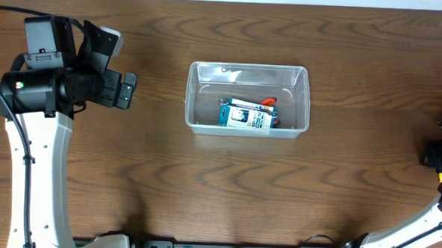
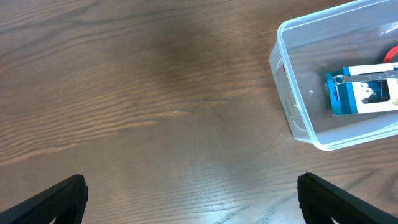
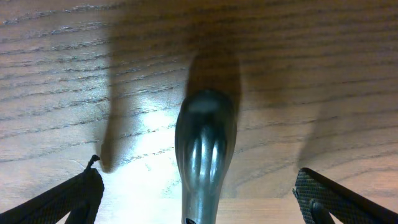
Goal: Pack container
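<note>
I logged the container (image 1: 206, 112) at the middle of the table (image 1: 128, 187), long axis running left-right. My left gripper (image 1: 130, 91), jaws wide apart and empty, was nearer, with the container off to its right. The right gripper (image 3: 199, 180) was also spread, well apart from the container at the far edge.

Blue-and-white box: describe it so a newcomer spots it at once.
On the wooden table, find the clear tub in the middle. The box lies inside, near its middle. It alone is blue and white; the handles beside it are orange.
</note>
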